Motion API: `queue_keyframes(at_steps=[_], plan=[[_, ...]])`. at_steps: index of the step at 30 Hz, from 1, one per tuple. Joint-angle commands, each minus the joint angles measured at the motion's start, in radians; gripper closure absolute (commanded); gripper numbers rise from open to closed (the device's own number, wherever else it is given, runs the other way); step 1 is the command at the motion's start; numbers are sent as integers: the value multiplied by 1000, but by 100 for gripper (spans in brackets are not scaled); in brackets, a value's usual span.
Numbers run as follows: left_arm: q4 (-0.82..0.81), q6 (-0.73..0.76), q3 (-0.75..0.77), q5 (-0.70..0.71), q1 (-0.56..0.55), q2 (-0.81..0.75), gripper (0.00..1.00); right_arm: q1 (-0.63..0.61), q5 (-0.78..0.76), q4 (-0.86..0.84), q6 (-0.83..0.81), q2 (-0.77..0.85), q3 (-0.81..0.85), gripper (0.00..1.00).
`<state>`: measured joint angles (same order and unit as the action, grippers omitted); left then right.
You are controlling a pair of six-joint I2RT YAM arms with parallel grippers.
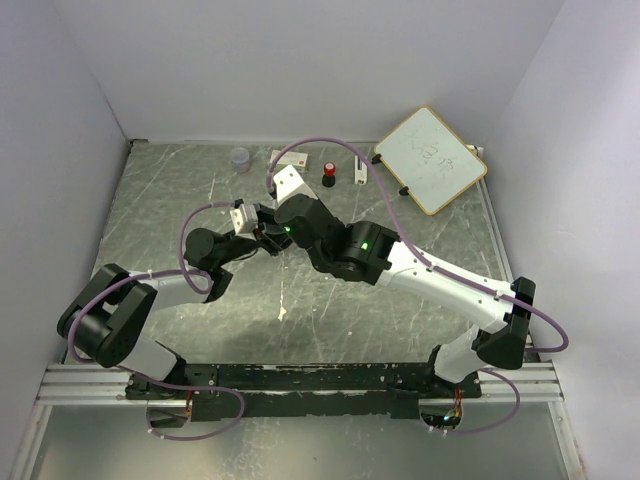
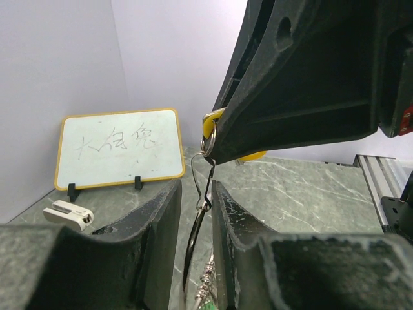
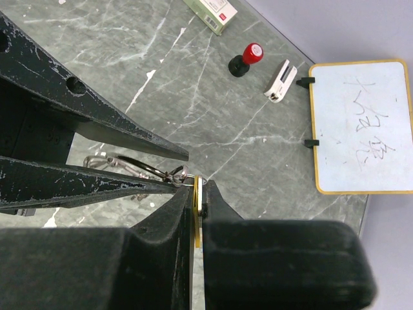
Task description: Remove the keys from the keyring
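- Fingertips of the right gripper point(image 3: 199, 194) are clamped on the yellow key point(image 3: 197, 223), edge-on at lower centre of the right wrist view.
- Left gripper point(image 3: 178, 172) reaches in from the left edge, its fingers nearly together around the keyring point(image 3: 150, 166).
- Key and keyring join just left of centre, above the table point(image 3: 226, 129).
- Red-and-black knob point(image 3: 245, 59) and whiteboard point(image 3: 361, 129) sit at upper right.

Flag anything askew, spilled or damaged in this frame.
Nothing spilled or damaged. The whiteboard, back right, sits skewed to the table's edges; the left gripper is closing on the keyring, the right gripper the yellow key.
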<state>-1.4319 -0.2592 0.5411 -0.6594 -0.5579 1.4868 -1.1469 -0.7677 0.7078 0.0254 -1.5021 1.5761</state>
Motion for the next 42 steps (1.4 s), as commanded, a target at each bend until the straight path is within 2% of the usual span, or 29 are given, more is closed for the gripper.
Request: queue_keyframes(at_steps=[1,8,14,24,42], plan=[[-56,-9,-4,-14,5,0,64,-7,-14,-15,3,11,0,100],[-62,-16,0,-19,5,11,71,-7,-13,-14,3,11,2,100],[-52,-11,4,-28,5,17,93,-7,-14,-20,2,18,-2,100],[-8,8,12,-6,4,-4,93,-7,-8,-20,6,24,-5,100],[188,115,48,127,5,-105,93,-8,44,55,123,83,-61,100]])
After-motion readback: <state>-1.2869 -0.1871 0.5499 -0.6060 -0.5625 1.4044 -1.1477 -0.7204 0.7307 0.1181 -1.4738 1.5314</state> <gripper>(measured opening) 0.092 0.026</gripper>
